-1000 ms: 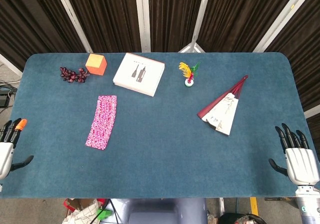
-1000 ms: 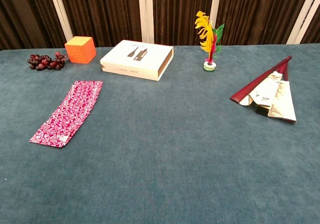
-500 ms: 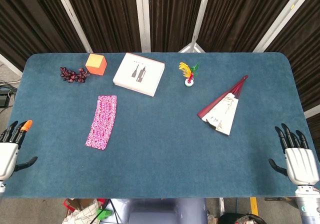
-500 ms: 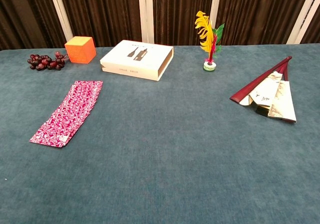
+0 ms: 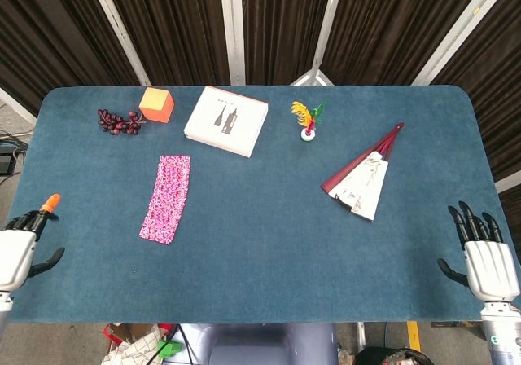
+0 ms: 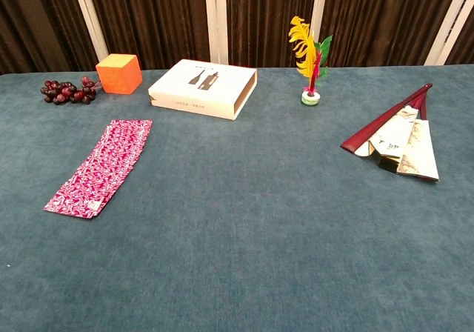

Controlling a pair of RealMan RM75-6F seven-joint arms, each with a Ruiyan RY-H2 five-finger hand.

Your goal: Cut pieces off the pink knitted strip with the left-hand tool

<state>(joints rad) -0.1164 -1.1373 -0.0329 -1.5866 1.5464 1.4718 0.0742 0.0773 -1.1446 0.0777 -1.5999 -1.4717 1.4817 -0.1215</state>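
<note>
The pink knitted strip (image 5: pixel 166 198) lies flat on the blue table's left half, also visible in the chest view (image 6: pixel 101 167). My left hand (image 5: pixel 18 247) hovers at the table's near left edge, well left of the strip and apart from it. Its fingers point up and its thumb stands out to the side. A small orange tip (image 5: pixel 51 200) shows at the end of one finger; no grip on it is visible. My right hand (image 5: pixel 488 263) hangs at the near right edge, fingers spread, holding nothing. Neither hand appears in the chest view.
Along the far side stand dark grapes (image 5: pixel 119 122), an orange cube (image 5: pixel 156 104), a white box (image 5: pixel 226 120) and a feathered shuttlecock (image 5: pixel 308 120). A half-folded fan (image 5: pixel 364 176) lies on the right half of the table (image 5: pixel 269 251).
My left hand has drifted a little to the right, toward the table, and the orange tip went with it. The right hand and the strip have not moved.
</note>
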